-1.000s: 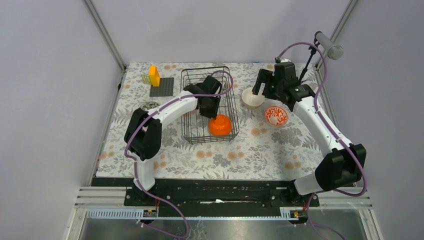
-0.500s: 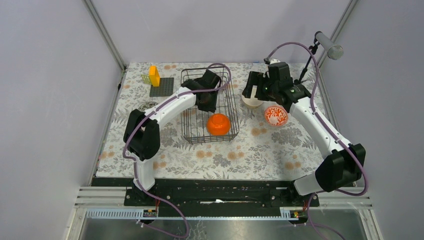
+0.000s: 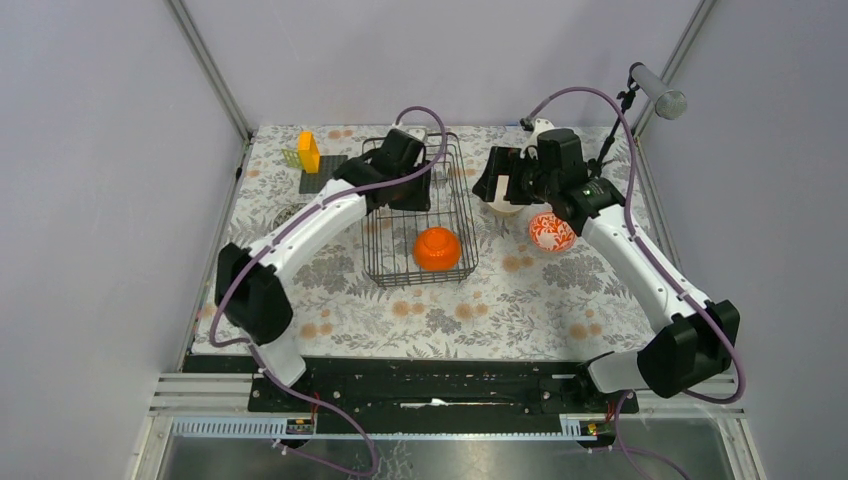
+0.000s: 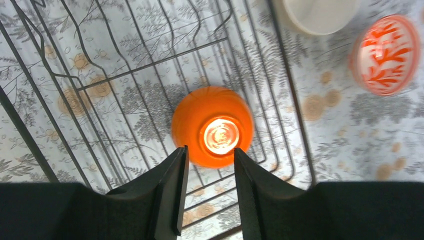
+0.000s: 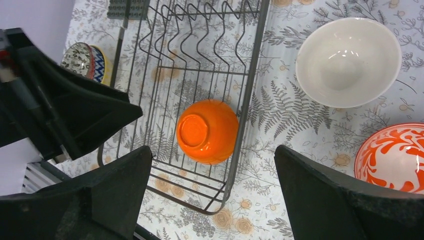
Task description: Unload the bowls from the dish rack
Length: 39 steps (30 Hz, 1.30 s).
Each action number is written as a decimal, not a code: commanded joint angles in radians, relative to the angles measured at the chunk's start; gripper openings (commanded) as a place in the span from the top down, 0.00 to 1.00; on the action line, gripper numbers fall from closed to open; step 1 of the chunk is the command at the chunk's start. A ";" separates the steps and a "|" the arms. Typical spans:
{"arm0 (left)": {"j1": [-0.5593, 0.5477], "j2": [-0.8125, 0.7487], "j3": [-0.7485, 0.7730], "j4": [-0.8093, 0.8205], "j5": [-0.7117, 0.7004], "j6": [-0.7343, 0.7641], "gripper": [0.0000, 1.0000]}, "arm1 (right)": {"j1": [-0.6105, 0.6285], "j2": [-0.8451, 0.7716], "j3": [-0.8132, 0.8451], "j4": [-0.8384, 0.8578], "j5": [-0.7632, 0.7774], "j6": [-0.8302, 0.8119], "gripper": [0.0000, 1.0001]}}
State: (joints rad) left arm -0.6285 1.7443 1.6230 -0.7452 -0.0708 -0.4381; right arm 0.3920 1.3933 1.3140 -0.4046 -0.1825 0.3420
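The plain orange bowl point(image 3: 437, 248) lies upside down in the near right corner of the black wire dish rack point(image 3: 385, 268). My left gripper point(image 3: 407, 190) hangs above the rack's far half, open a little and empty. In the left wrist view point(image 4: 210, 150) the orange bowl point(image 4: 212, 125) lies below its tips. My right gripper point(image 3: 498, 185) hovers wide open over the plain beige bowl point(image 3: 508, 205). The white bowl with red bands point(image 3: 551, 231) sits beside it. The right wrist view shows the orange bowl point(image 5: 207, 131), beige bowl point(image 5: 348, 61), red-banded bowl point(image 5: 395, 157) and blue-white bowl point(image 5: 82, 57).
A flat black mat point(image 3: 322, 175) with a yellow block point(image 3: 308, 150) lies at the far left. A grey cylinder on a stand point(image 3: 657, 90) rises at the far right corner. The left arm point(image 5: 65, 110) crosses the rack's left side. The floral cloth point(image 3: 450, 310) covers the table.
My left gripper has risen and drawn back from the orange bowl toward the rack's far end. My right gripper has moved left over the beige bowl. The bowls have not moved.
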 commanded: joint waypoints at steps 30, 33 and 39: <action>0.036 -0.421 -0.361 0.161 -0.106 -0.106 0.32 | -0.005 -0.287 0.164 0.157 0.168 0.716 0.00; 0.038 -0.445 -0.358 0.144 -0.088 -0.109 0.31 | -0.006 -0.274 0.165 0.166 -0.003 0.613 0.00; 0.039 -0.404 -0.311 0.131 -0.002 -0.134 0.31 | -0.005 -0.265 0.037 0.051 -0.122 0.545 0.00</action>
State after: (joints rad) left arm -0.5941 1.3121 1.2545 -0.6163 -0.1310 -0.5545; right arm 0.3882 1.1297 1.4467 -0.2771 -0.2119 0.9630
